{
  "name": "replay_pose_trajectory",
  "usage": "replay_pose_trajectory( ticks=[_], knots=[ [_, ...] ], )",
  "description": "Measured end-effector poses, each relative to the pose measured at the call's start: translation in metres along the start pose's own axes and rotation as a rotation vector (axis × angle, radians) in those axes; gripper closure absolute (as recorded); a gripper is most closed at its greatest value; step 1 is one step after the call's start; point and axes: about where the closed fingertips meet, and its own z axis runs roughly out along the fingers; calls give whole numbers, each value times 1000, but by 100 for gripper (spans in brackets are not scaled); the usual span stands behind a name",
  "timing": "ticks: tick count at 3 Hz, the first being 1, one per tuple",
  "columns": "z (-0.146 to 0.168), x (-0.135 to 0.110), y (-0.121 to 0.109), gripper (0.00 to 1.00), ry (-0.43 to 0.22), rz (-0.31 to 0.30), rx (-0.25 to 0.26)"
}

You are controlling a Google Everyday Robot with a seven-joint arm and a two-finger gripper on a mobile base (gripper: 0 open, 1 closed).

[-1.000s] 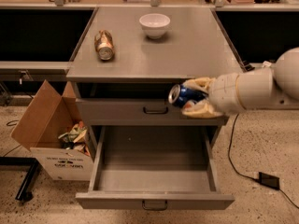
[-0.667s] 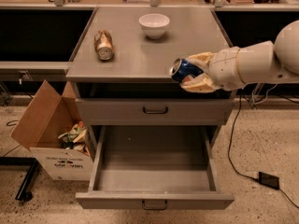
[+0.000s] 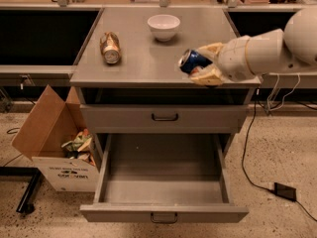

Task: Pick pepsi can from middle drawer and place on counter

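Hand clamps pepsi can above right front of counter.

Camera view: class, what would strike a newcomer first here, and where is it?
The gripper, shut on the pepsi can, hangs over the right front of the counter. Below, the middle drawer stands pulled out. A gold can lies on its side left of a white bowl.

The end effector, over the counter at right front, hides half the pepsi can.
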Motion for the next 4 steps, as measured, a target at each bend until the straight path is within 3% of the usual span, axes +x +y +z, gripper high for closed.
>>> replay_pose_trajectory(
  ticks=[2,3,4],
  knots=[
    [26,-4,-87,100,61,117,83],
    [45,19,-112,100,98,208,101],
    [60,41,-124,81,127,274,103]
  ],
)
